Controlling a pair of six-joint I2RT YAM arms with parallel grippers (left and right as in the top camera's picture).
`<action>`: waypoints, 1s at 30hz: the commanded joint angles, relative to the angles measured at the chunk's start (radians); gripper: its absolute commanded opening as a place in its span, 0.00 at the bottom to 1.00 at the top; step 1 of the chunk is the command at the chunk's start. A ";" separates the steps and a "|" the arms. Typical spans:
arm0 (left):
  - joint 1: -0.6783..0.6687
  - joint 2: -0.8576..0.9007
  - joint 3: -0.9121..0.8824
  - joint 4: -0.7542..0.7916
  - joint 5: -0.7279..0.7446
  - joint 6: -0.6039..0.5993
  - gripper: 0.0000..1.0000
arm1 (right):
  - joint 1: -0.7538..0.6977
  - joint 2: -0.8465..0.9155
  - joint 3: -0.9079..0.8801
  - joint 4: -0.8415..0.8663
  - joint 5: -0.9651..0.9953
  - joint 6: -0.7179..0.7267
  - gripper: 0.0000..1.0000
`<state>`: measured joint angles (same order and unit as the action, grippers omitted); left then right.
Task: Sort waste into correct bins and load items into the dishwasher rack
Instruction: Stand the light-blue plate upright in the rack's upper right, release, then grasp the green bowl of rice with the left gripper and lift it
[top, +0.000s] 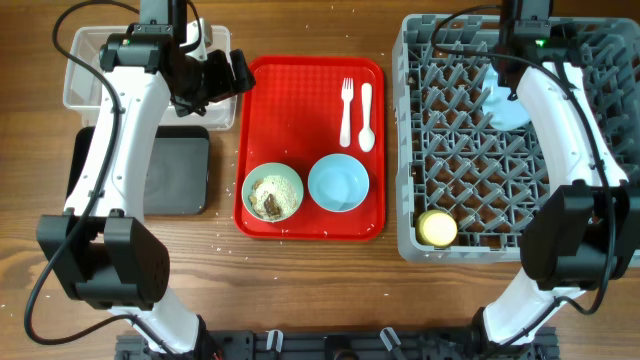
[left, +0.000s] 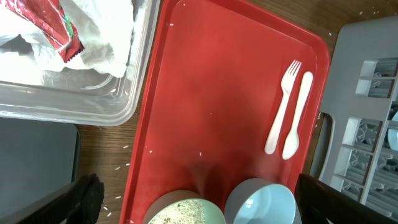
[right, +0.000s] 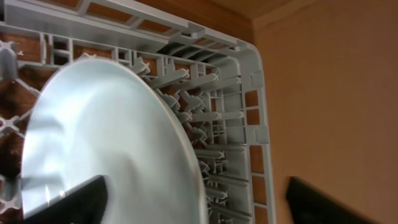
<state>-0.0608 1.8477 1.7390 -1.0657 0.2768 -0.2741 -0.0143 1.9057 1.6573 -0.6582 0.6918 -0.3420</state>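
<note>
The light blue plate (right: 106, 143) stands among the pegs of the rack (top: 409, 200) between my wide-spread right fingers (right: 329, 199), so loading is under way; next my left fingers (left: 87, 196), open and empty above the red tray (left: 211, 93), need the bowl (top: 293, 180) of rice scraps (top: 268, 196).

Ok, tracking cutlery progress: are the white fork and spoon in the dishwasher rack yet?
No, the fork and spoon lie side by side on the red tray.

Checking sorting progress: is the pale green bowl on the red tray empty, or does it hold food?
Not empty. The pale green bowl holds beige-brown rice-like scraps, seen overhead.
</note>
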 joint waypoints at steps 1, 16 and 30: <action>-0.003 0.000 -0.010 0.003 -0.009 0.009 1.00 | 0.003 -0.058 0.005 -0.001 -0.032 0.083 1.00; -0.072 0.000 -0.051 -0.068 0.001 -0.074 0.90 | 0.003 -0.364 0.003 -0.126 -0.985 0.372 1.00; -0.365 0.001 -0.340 0.092 -0.217 -0.418 0.65 | 0.003 -0.291 0.003 -0.211 -0.982 0.404 1.00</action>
<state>-0.4046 1.8492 1.4479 -0.9928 0.1497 -0.5858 -0.0120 1.5963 1.6592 -0.8528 -0.2695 0.0456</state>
